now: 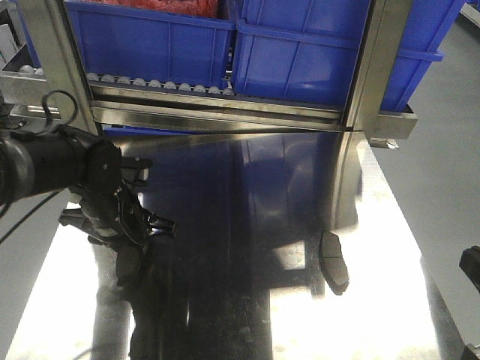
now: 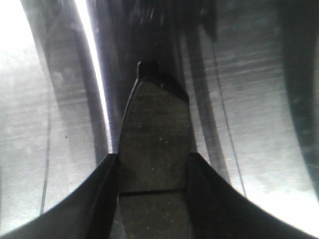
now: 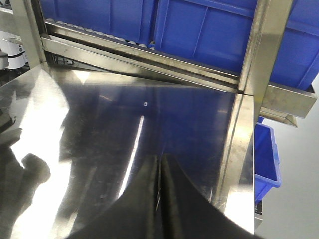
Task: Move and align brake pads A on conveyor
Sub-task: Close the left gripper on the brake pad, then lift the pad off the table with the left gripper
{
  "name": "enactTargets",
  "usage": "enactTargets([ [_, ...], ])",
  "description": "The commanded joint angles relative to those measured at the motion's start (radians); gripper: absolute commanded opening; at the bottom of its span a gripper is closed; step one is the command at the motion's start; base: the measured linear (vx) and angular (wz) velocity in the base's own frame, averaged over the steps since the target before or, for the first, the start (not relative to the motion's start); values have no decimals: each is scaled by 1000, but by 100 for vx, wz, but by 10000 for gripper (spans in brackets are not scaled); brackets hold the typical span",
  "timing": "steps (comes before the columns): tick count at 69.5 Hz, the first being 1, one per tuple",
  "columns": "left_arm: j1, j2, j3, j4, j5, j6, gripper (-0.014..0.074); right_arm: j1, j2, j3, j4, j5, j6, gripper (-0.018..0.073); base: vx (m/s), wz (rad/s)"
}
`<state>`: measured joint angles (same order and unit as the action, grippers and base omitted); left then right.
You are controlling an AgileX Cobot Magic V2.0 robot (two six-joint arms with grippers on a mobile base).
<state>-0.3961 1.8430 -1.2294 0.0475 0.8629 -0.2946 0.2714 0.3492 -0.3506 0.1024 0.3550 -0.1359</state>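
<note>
In the left wrist view, a dark grey brake pad (image 2: 154, 139) with a thin groove across it is clamped between the fingers of my left gripper (image 2: 153, 167), just above the shiny steel tabletop (image 2: 259, 124). The front view has that left gripper (image 1: 154, 223) over the table's left side. A second brake pad (image 1: 334, 262) lies flat on the steel (image 1: 375, 315) toward the right, apart from both grippers. My right gripper (image 3: 160, 162) is shut with nothing between its fingers, hovering over the table's near right part. The conveyor is in view behind the table.
Two large blue bins (image 1: 150, 37) (image 1: 315, 45) sit on the roller conveyor (image 1: 150, 84) behind the table, framed by steel posts (image 1: 56, 52) (image 1: 371, 60). A smaller blue bin (image 3: 266, 159) stands beyond the table's right edge.
</note>
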Motion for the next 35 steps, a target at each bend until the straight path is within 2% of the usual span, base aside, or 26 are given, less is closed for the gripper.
enactTargets([
  [1, 2, -96, -24, 1, -44, -2, 73, -2, 6, -29, -1, -73, -9, -6, 0, 0],
  [18, -4, -187, -2, 12, -76, 22, 73, -2, 6, -29, -1, -73, -9, -6, 0, 0],
  [29, -10, -335, 138, 13, -209, 25, 73, -2, 6, -29, -1, -73, -9, -3, 0, 0],
  [35, -10, -438, 245, 40, -300, 25, 73, -2, 6, -29, -1, -73, -9, -3, 0, 0],
])
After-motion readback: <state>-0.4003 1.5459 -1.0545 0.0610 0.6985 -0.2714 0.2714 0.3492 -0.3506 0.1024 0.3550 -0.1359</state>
